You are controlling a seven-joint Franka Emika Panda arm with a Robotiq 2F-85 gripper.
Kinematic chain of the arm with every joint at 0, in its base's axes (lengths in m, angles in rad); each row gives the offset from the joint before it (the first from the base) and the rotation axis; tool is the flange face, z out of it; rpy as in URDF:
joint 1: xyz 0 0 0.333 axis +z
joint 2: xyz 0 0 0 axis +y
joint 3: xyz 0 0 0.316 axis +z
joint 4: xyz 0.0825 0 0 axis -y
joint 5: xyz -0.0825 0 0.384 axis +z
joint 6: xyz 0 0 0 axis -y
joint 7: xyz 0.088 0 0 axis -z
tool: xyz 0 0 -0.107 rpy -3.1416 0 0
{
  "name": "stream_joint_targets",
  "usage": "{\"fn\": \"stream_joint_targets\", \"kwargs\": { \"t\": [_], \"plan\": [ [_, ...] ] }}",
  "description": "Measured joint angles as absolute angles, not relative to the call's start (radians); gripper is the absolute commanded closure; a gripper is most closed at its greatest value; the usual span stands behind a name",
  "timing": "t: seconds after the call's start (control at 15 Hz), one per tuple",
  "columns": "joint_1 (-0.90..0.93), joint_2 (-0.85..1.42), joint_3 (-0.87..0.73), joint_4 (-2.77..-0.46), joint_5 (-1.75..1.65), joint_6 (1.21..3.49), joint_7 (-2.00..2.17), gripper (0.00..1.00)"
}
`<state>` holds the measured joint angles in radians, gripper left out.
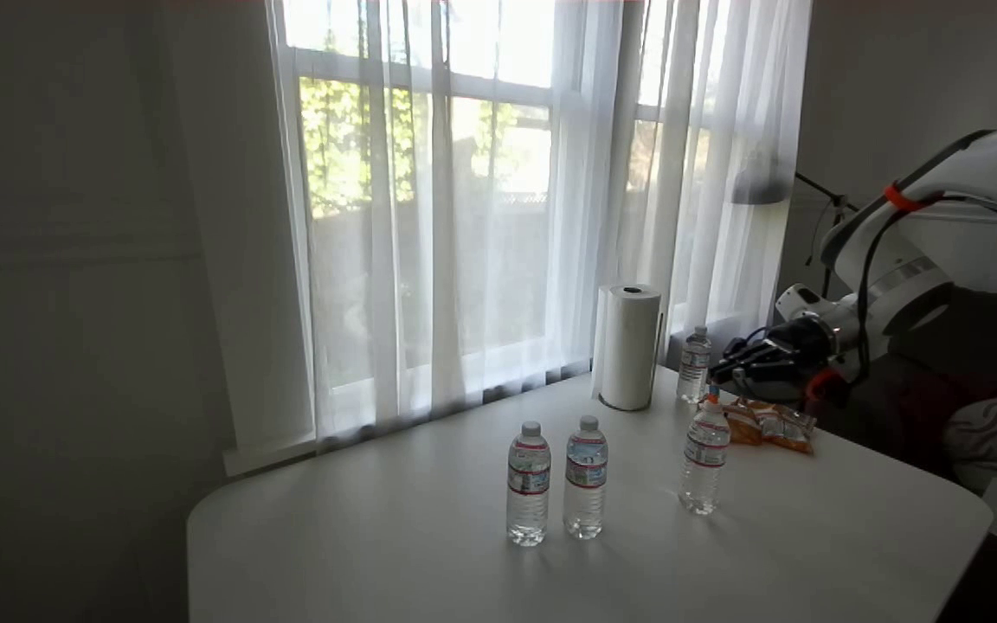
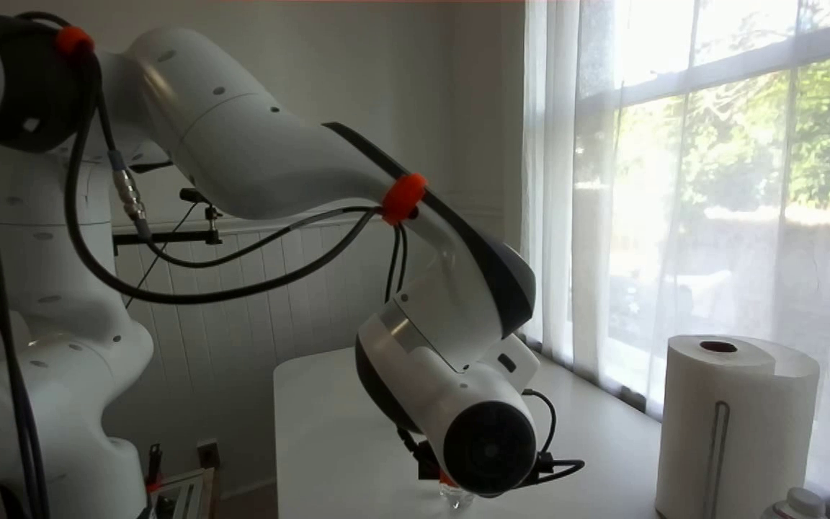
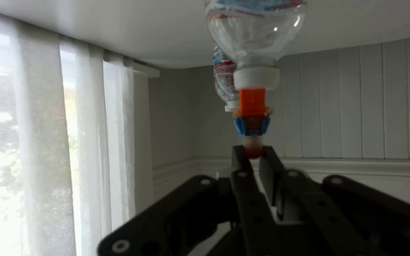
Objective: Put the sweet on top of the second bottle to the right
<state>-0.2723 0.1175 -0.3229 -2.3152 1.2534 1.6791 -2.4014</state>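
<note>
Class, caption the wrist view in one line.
Upside-down view: fingers hold a small orange-and-blue piece at the white cap of a clear bottle, another bottle behind.

In exterior views you look across the desk (image 1: 351,562) toward its window edge (image 1: 464,426) and, past the nearby arm (image 2: 264,158), along that edge, both sharing the paper-towel roll (image 2: 746,432), while your upside-down wrist view closely faces a bottle (image 3: 256,42).

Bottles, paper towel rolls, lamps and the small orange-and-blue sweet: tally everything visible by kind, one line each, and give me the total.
Bottles: 4
Paper towel roll: 1
Lamp: 1
Orange-and-blue sweet: 1
Total: 7
</note>
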Motion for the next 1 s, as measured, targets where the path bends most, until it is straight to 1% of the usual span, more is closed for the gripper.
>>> {"fn": "stream_joint_targets", "kwargs": {
  "t": [1.0],
  "plan": [
    [-0.273,0.120,-0.323,-2.311,1.251,1.676,-2.391,0.97]
  ]
}}
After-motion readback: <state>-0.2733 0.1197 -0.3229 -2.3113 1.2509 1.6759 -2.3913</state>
